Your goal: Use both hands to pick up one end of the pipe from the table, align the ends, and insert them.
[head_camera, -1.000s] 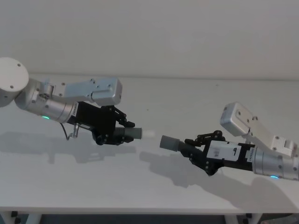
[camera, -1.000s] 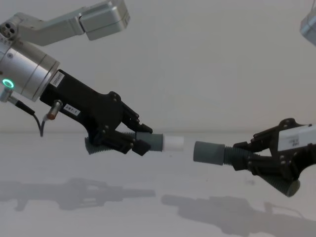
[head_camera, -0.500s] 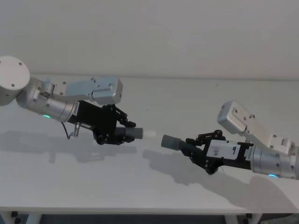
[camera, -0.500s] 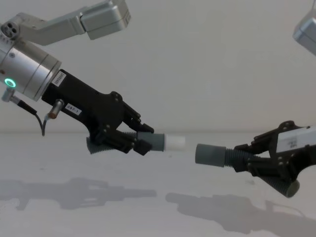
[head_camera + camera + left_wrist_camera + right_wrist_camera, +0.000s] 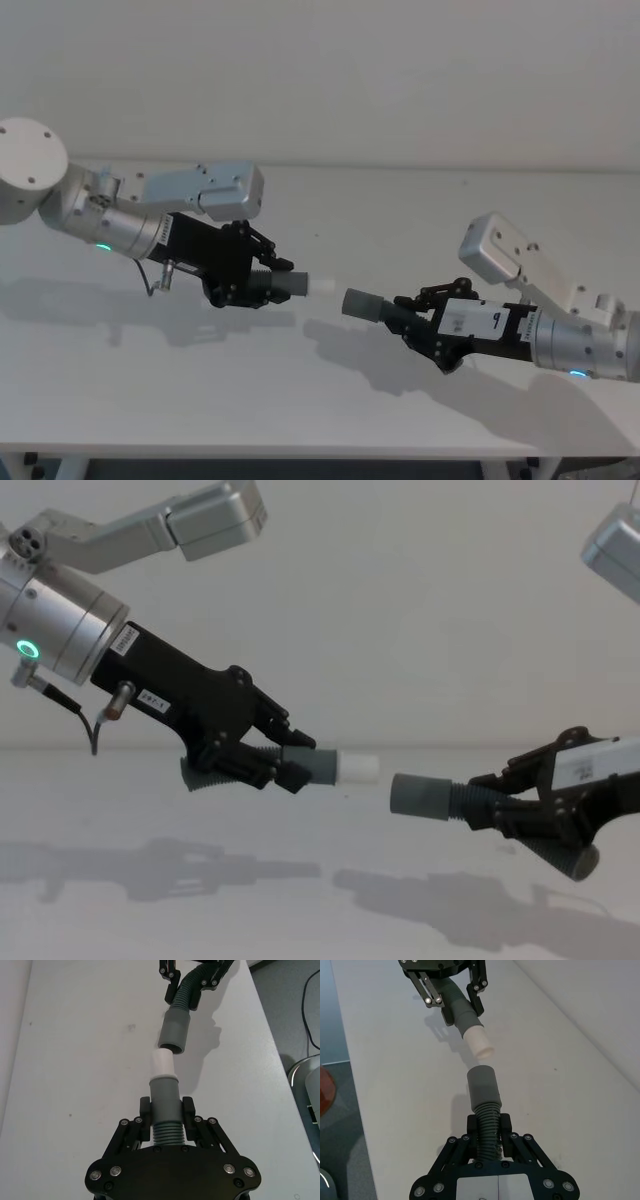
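Both pipe pieces hang above the table (image 5: 330, 400), tips just apart. The left gripper (image 5: 285, 765) is clamped on the hose with the white plug tip (image 5: 360, 768); the right gripper (image 5: 495, 808), its sticker reading "9", clamps the socket cuff (image 5: 420, 796) piece.

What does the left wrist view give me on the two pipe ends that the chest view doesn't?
Left wrist only: sighting along the plug, the socket beyond it sits slightly off to one side and tilted. Chest only: from the side, the socket hangs lower than the plug. Both: a gap between the ends, with the left gripper and right gripper each shut on its hose, above the table.
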